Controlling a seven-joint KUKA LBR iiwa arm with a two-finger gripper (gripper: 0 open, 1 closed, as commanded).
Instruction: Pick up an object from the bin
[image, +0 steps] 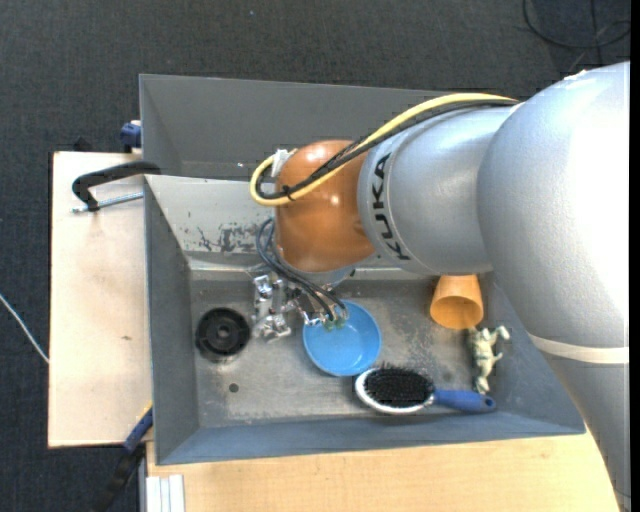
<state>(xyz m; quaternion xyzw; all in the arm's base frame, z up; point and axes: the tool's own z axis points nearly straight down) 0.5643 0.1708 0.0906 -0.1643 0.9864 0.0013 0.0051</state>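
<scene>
Hanging low in the bin (300, 428), the gripper (300, 315) sits at the upper-left rim of a blue round bowl (345, 345), which lies mouth-up on the floor near the middle. Jaw state: cannot tell, since the metal parts overlap from this angle.

Neighbours: black round disc (222, 332) to the left, apart from the bowl. Hairbrush (400, 388) with a blue handle just below the bowl, near or touching its edge. Orange cup (457, 300) and small pale figure (485, 355) to the right.

Judgement: the bowl looks like thin plastic, so light, stiff and smooth, and likely to slip or tip. Best hold is a pinch across the wall at the near rim, one jaw inside and one outside.
</scene>
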